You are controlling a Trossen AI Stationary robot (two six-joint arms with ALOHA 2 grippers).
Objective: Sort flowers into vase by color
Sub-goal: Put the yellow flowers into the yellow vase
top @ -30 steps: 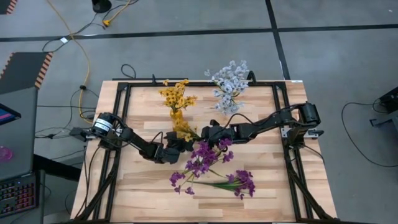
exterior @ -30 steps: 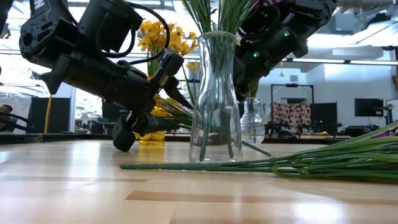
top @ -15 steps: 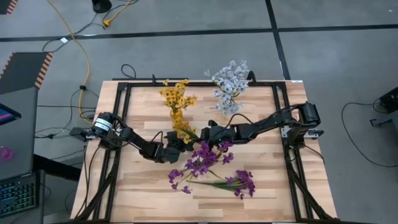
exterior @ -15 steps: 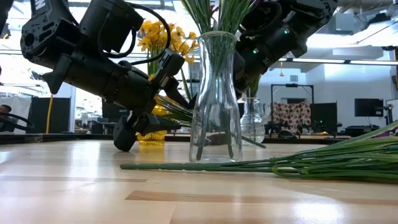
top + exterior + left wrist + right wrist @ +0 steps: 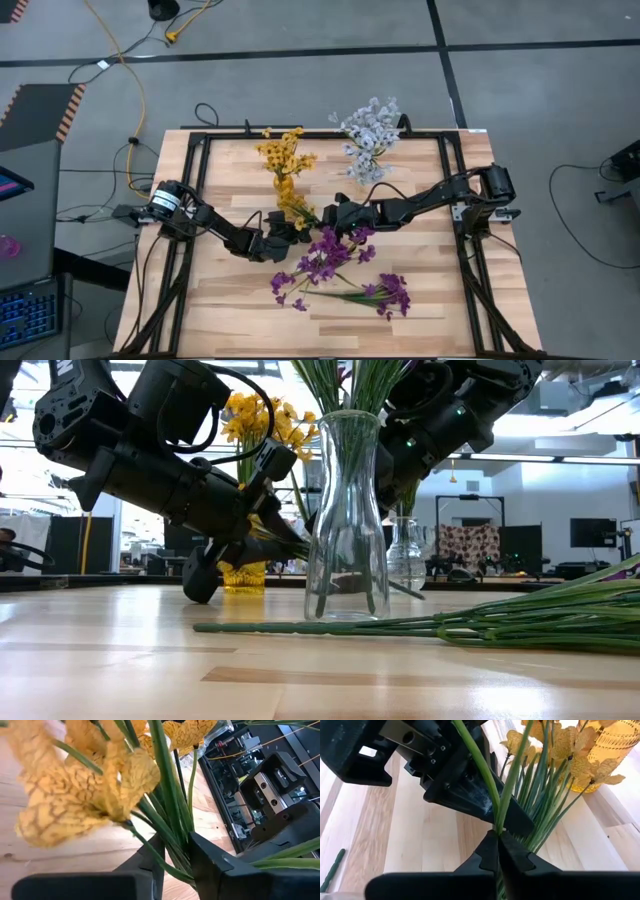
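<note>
Yellow sprig [image 5: 90,795] stems pinched between left end effector [image 5: 175,855] fingers.

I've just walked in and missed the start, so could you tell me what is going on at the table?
Both arms meet at the middle of the table over a yellow sprig. The left hand has its fingers around the green stems, and the right hand is shut on those stems too. A yellow bunch and a white bunch already stand in vases at the back. Purple flowers stand in a clear vase, and more purple sprigs lie on the table.
</note>
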